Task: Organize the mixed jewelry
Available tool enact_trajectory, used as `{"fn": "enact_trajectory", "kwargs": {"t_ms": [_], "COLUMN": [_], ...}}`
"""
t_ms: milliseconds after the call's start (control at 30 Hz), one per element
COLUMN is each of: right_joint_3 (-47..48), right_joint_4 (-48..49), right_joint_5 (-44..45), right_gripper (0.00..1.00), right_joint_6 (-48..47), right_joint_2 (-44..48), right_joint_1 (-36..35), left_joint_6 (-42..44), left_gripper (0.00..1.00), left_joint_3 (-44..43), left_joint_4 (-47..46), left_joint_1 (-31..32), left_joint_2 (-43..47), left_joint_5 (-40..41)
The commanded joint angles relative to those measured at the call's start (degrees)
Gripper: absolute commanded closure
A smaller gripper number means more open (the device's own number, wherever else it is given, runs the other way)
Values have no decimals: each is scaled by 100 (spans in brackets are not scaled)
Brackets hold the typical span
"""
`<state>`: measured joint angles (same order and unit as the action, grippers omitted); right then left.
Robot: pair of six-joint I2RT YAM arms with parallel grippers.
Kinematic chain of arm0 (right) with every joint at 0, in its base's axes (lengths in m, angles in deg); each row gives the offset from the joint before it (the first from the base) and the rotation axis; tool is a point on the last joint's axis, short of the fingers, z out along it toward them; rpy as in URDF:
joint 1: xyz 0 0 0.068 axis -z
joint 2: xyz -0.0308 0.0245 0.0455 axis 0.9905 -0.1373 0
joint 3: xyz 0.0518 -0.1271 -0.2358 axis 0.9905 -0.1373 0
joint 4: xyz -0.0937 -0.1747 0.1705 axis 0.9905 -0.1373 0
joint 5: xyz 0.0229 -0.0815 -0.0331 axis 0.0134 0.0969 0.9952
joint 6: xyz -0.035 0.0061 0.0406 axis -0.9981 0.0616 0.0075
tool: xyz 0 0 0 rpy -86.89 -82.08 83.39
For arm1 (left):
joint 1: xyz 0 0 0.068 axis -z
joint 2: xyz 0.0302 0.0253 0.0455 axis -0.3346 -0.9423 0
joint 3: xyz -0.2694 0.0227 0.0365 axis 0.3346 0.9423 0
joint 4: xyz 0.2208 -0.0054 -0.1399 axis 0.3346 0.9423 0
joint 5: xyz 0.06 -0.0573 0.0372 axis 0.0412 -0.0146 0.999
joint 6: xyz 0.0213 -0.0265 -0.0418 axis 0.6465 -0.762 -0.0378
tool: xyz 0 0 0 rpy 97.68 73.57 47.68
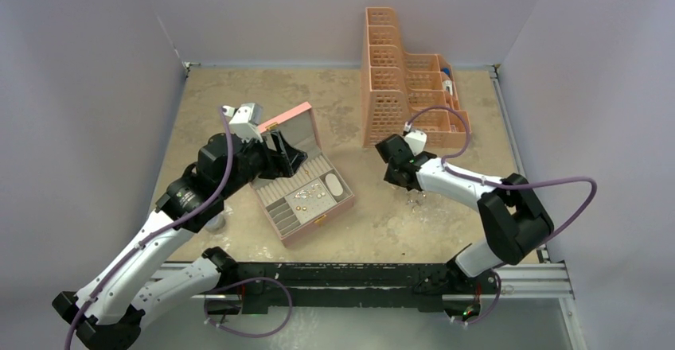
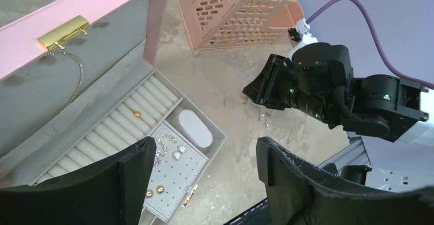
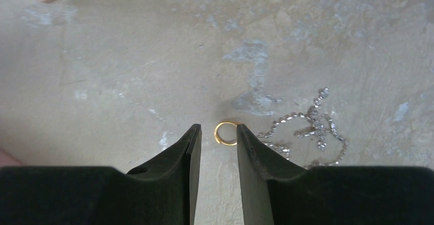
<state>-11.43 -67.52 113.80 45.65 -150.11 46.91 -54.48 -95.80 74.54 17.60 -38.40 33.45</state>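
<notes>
The mixed jewelry is split between the table and the open pink box (image 2: 97, 2). A gold ring (image 3: 225, 133) lies flat on the table between the tips of my right gripper (image 3: 217, 131), close against the right finger. That gripper is open and holds nothing. A silver chain (image 3: 309, 125) is crumpled just right of the ring. In the box, a gold ring (image 2: 136, 114) sits in the ring rolls, and sparkly earrings (image 2: 176, 152) and gold studs (image 2: 155, 189) rest on the white pad. My left gripper (image 2: 204, 156) hovers open and empty above the back of the box.
An orange perforated organizer (image 1: 402, 87) stands at the back, just behind the right arm. A white oval cushion (image 2: 195, 128) fills the box's corner compartment, and a thin chain (image 2: 77, 69) hangs in the lid. Purple walls close in the table on three sides.
</notes>
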Motion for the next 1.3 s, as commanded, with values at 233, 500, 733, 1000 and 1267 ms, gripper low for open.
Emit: {"fn": "enact_trajectory", "kwargs": {"t_ms": [233,500,733,1000,1267], "right_joint_3": [-83,-179,-251,-235,-305], "right_joint_4": [-188,-118,-95,18,304], "right_joint_5": [124,6,-90,-108,-217], "right_gripper": [73,79,82,94,99], "right_joint_6": [309,287,327,286,189], "right_joint_2": [-221,-276,-234,-279,124], "right_joint_1": [145,170,169,171,171], "left_joint_6": [-95,-95,-104,-125,-390], "left_gripper": [28,28,28,28,28], "left_joint_3": [40,41,33,27,144], "left_joint_4": [-227,-218,-221,-240,-403], "left_joint_1": [-22,-18,-22,-22,-22], "left_joint_2": [39,38,40,38,-44], "left_joint_5": [-5,5,1,-79,-534]}}
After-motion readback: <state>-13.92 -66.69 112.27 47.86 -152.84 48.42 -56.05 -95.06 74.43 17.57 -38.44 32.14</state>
